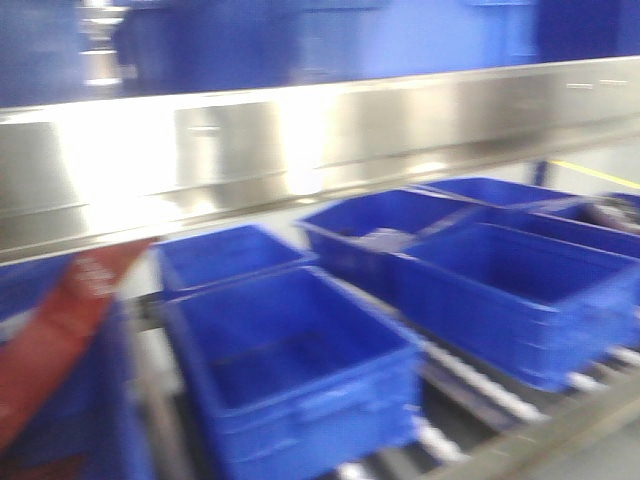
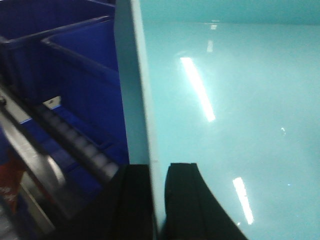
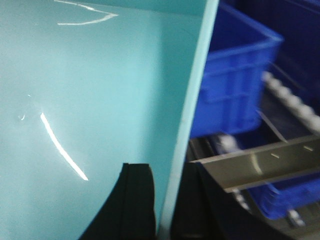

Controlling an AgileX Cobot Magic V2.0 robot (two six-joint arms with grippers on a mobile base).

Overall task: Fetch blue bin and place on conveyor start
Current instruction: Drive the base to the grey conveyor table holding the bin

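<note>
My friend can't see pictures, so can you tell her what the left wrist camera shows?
The left end effector grips the thin wall of the blue bin, one black finger on each side. The bin's shiny pale aqua surface fills the right; dark blue crates and a roller track lie to the left.

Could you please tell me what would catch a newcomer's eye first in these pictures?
The glossy pale aqua plastic tub fills both wrist views, its thin wall pinched between the black fingers of the left gripper and of the right gripper. In the front view, dark royal-blue plastic crates sit on rollers below a shiny stainless-steel rail.
</note>
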